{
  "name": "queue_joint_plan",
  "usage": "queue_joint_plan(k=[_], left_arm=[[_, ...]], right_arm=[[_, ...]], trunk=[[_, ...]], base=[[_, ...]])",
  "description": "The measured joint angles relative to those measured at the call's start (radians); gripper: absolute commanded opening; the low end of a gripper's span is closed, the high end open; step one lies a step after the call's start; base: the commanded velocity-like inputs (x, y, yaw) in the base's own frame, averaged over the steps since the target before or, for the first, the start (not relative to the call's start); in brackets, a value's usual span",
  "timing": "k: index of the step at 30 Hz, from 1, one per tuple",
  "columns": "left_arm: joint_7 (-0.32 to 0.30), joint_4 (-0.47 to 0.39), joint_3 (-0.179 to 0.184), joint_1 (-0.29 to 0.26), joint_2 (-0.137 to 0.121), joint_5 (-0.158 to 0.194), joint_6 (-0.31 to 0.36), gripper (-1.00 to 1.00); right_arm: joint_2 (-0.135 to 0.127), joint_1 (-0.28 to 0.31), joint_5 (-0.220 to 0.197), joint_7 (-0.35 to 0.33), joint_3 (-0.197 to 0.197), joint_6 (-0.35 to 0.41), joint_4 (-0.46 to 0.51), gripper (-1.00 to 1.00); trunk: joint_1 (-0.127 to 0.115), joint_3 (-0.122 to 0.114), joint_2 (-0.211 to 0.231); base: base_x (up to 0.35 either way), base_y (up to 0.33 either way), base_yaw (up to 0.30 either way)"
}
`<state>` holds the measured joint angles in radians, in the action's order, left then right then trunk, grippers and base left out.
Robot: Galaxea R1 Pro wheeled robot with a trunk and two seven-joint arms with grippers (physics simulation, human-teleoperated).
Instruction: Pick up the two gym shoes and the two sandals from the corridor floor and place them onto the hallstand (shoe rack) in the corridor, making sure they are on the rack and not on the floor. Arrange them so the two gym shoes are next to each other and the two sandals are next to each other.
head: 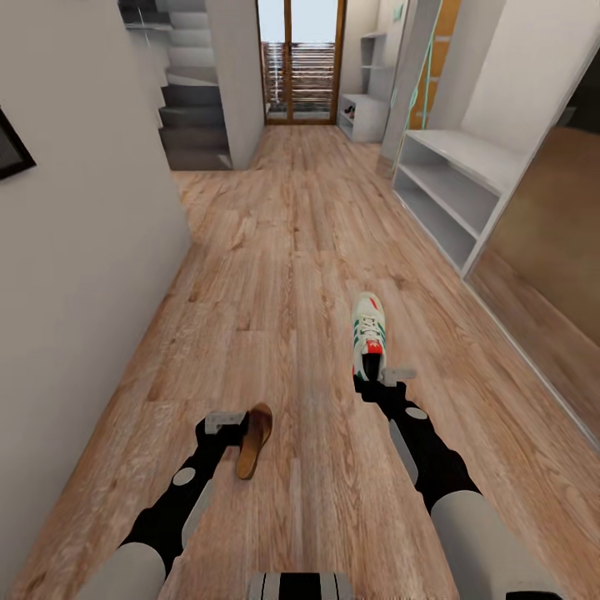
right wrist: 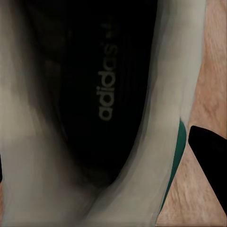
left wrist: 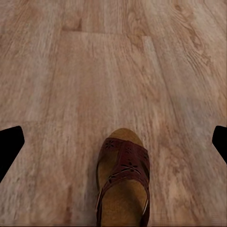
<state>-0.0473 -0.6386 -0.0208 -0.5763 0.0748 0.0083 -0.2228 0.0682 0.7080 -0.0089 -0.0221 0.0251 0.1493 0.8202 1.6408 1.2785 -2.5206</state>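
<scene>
While one gym shoe (head: 368,336) hangs at the tip of my right gripper (head: 382,377), at about 1 o'clock from the robot's base in the head view, I judge the task only begun. The right wrist view looks straight down into the sneaker's dark opening (right wrist: 101,90), its white collar around it and one black finger (right wrist: 210,161) outside the wall; the other finger I can't make out, so I can't tell for sure whether the jaws are clamped on the heel, nor whether the shoe is lifted or resting on the corridor floor (head: 275,250). At about 11 o'clock, one brown sandal (head: 254,439) sits just beside my left gripper (head: 225,421). In the left wrist view the sandal (left wrist: 124,182) lies on the planks with the two black fingertips (left wrist: 10,146) spread wide at either side and apart from it, so that gripper is open and holds nothing. Out at about 1 o'clock, well apart from both shoes, stands the hallstand (head: 467,179), pale grey, and the shelves I can see carry no shoes. As I judge it, nothing is placed yet: this shoe and sandal need carrying over, and their mates remain to be found.
</scene>
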Motion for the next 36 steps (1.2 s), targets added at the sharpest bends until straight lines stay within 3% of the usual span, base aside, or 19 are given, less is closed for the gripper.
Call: queue_joint_plan(k=[36], left_arm=[[-0.002, 0.028, 0.001, 0.000, 0.000, -0.003, -0.006, 1.00]], right_arm=[[0.000, 0.000, -0.002, 0.000, 0.004, 0.035, 0.015, -1.00]], trunk=[[0.016, 0.197, -0.009]], base=[[0.000, 0.000, -0.007]])
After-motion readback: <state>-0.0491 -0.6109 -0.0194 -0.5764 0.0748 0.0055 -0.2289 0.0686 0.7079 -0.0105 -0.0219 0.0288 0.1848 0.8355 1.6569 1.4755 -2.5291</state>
